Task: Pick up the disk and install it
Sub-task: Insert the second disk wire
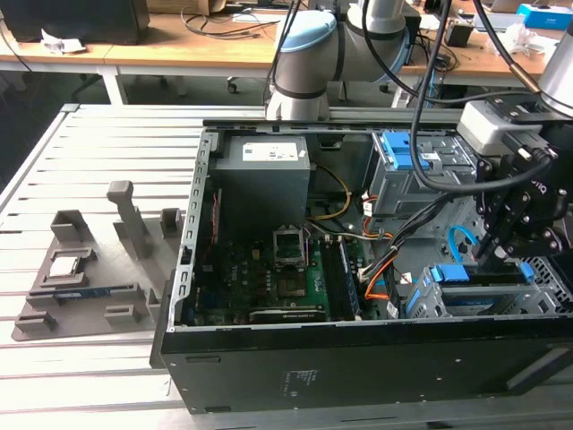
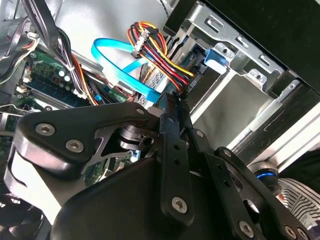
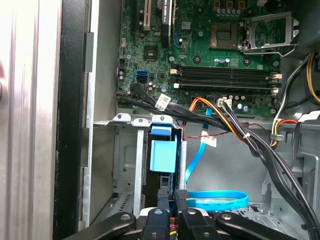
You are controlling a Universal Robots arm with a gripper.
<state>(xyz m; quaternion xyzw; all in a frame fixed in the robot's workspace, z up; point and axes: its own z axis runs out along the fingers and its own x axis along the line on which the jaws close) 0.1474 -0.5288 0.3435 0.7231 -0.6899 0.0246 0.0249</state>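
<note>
You see the gripper (image 1: 495,253) lowered inside the open computer case (image 1: 358,358), at the exterior view's right, directly over the grey drive bay (image 1: 466,291). In the first wrist view its fingers (image 3: 180,200) stand close together, pinched on the edge of the disk (image 3: 162,155), which stands on edge in the bay between the metal walls, its blue carrier tab facing you. In the exterior view the disk (image 1: 479,273) shows as a blue-framed strip lying along the top of the bay, right under the gripper. A light blue data cable (image 3: 220,200) loops just beside the fingers, and the green motherboard (image 3: 210,55) lies beyond the bay. Outside the case, a grey fixture tray (image 1: 89,278) rests on the slatted table (image 1: 54,179).
</note>
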